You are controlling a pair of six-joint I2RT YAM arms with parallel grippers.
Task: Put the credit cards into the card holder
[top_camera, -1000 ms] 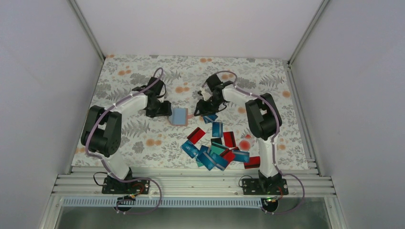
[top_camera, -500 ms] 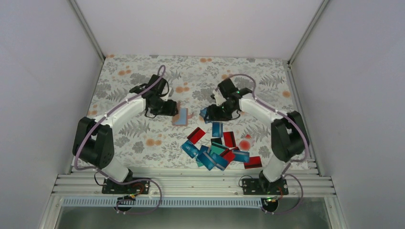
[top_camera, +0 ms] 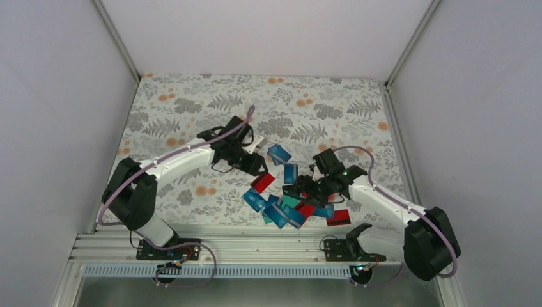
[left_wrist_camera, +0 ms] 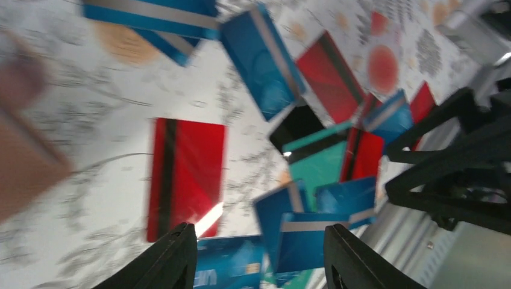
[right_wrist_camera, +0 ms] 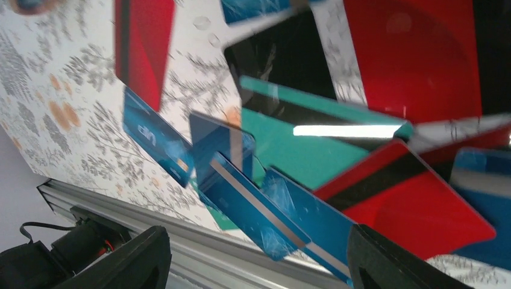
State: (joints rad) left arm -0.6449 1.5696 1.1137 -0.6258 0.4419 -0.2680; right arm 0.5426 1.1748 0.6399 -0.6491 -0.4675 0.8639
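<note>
floral-print surface (top_camera: pixel 192 109) sits between plain pale walls (top_camera: pixel 268 32). printed marks on the credit cards (top_camera: pixel 286 214) blur past reading. left gripper (left_wrist_camera: pixel 258 229) and right gripper (right_wrist_camera: pixel 258 232) both stand open.

Left tool (left_wrist_camera: pixel 259 260), right tool (right_wrist_camera: pixel 260 265) apparently open

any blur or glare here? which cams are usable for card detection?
Left wrist view: motion-smeared throughout, worst at the left edge, where the card holder is just a tan blur; small glare spot at the corner of the red card. Right wrist view: milder blur, bright glare streak across the teal card. Top external view: sharp and evenly lit, only soft shadows around the credit cards; likely the most usable.
</note>
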